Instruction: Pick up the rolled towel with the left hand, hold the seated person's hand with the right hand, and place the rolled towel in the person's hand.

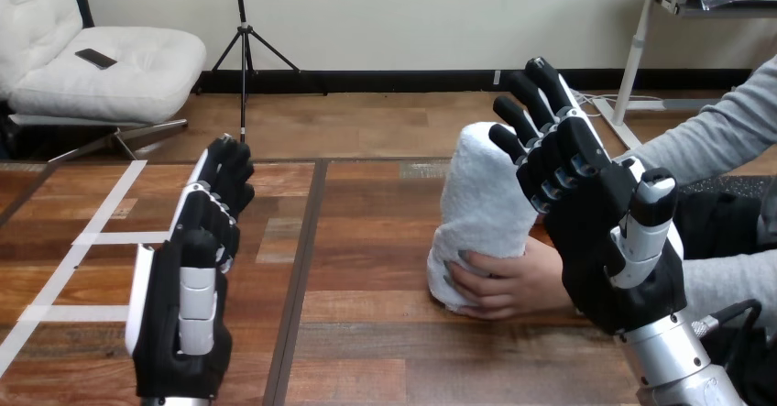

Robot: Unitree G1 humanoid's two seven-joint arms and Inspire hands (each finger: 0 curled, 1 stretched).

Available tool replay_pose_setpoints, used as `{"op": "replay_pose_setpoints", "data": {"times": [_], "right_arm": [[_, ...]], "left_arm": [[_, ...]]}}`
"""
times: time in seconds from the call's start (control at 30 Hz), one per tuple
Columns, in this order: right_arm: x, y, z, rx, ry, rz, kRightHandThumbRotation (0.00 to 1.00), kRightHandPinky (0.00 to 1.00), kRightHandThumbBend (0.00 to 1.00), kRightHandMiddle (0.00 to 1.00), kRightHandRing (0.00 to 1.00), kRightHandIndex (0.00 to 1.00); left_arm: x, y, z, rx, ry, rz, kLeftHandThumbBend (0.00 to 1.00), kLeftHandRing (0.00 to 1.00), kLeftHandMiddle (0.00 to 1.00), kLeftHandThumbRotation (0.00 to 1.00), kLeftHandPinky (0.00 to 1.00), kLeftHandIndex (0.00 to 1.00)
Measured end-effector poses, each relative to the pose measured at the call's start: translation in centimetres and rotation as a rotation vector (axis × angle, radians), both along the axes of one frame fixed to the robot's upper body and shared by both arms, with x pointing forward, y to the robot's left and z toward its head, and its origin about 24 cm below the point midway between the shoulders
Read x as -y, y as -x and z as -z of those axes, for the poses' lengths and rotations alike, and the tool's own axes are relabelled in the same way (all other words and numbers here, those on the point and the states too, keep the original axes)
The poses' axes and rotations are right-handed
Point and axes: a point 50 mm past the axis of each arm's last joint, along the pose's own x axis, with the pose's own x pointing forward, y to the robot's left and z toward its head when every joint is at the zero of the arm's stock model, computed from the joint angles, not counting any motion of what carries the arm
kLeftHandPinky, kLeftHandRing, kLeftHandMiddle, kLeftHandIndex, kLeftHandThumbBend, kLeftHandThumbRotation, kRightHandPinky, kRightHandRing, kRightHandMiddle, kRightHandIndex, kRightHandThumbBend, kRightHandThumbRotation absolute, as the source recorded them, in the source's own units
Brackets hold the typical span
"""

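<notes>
Across the wooden table (385, 351), strips of white tape (101, 213) at the left and a dark seam down the middle. Right of the seam, upright on the tabletop: the rolled towel (481, 200), gripped round its base by the person's hand (513, 282), with a grey sleeve (724, 136) reaching in from the right edge. In front of that wrist, hiding it: the right hand (609, 250), raised, fingers straight and spread, tips overlapping the towel's upper right edge; contact there impossible to tell. Well apart at the left, beside the tape: the left hand (188, 296), fingers relaxed and lightly bent, clear of the towel.
</notes>
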Motion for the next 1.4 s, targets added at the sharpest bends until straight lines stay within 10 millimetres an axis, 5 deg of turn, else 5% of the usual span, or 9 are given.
{"op": "replay_pose_setpoints", "data": {"times": [1.4], "right_arm": [[-0.2, 0.1, 0.6, -0.022, 0.016, -0.029, 1.0, 1.0, 1.0, 0.97, 1.0, 0.98]], "left_arm": [[0.0, 0.5, -1.9, 0.092, -0.057, -0.01, 0.77, 0.99, 0.96, 0.98, 1.0, 0.94]]}}
